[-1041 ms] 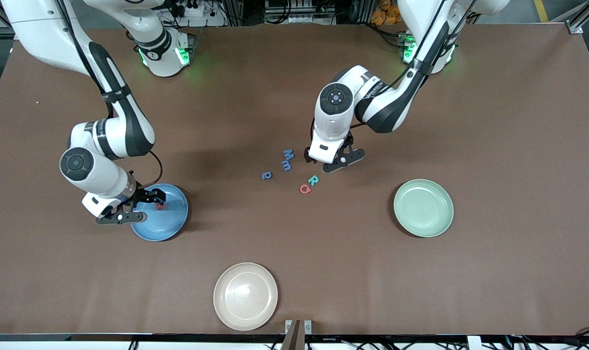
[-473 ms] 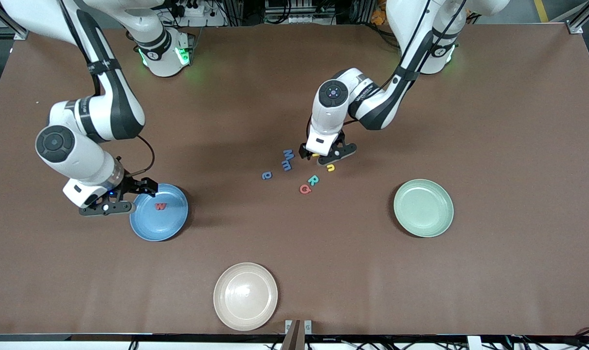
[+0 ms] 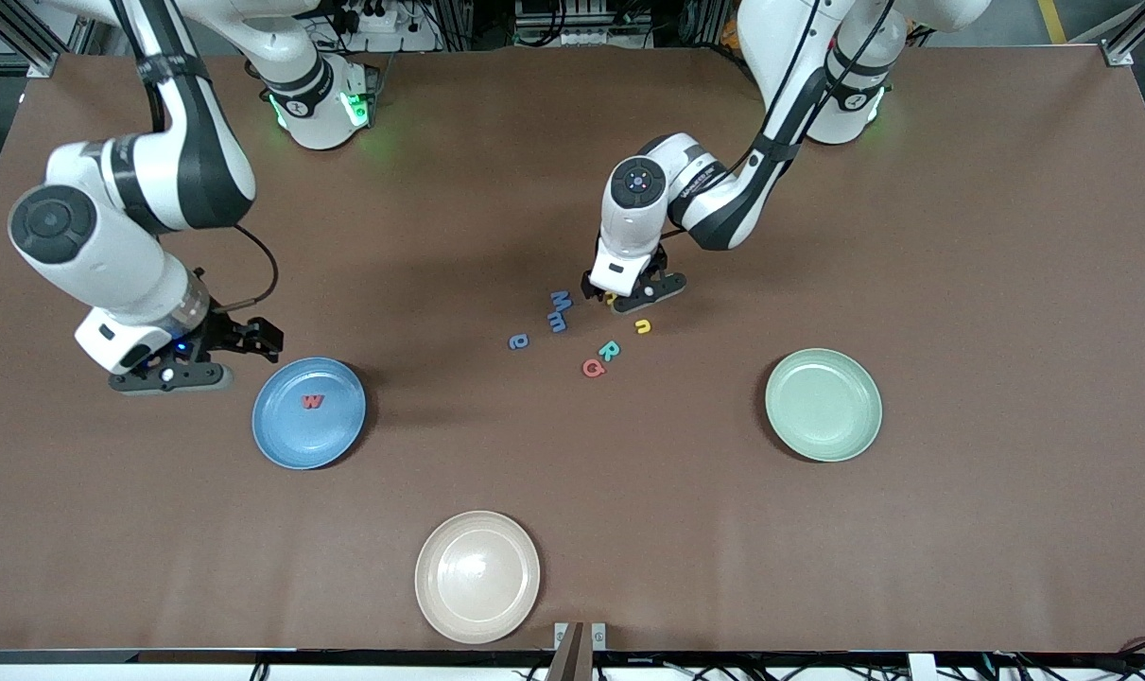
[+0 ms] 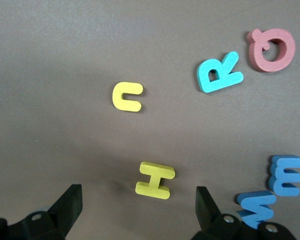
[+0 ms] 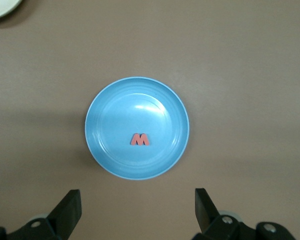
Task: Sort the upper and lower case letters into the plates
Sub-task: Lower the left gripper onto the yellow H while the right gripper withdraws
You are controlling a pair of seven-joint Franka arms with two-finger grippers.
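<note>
Brown table [image 3: 960, 236]; left wrist view alone shows yellow H [image 4: 155, 180] between open left gripper [image 4: 140, 210]; right gripper [image 5: 137, 212] open, empty.

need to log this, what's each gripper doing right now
left gripper: open, empty, low over the yellow H.
right gripper: open, empty, up beside the blue plate.

Blue plate [image 3: 308, 413] holds red W [image 3: 313, 401]; green plate [image 3: 823, 405] lies empty.

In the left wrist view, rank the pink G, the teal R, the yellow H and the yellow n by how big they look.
1. Teal R and pink G: look about alike.
2. Yellow H.
3. Yellow n.
</note>
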